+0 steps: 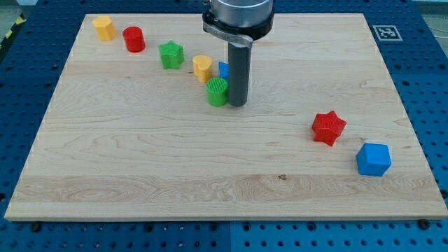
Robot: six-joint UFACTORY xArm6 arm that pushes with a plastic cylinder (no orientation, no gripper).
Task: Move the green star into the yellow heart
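Arm: a straight dark rod hangs from a grey metal mount at the view's top; it carries no hand, so there is nothing to open, close or grip.
My tip (238,105): it rests on the pale wooden worktop (175,161), touching or just beside the right side of the green ribbed cylinder block (217,92).
Green star block (171,54): it lies left of the yellow heart block (202,68), near but apart from it.
Small blue block (223,70): it is partly hidden behind the rod, its shape unclear.
Upper left: a yellow hexagonal block (103,27) and a red cylinder block (134,39).
Lower right: a red star block (327,128) and a blue cube block (373,159), well apart from the tip.
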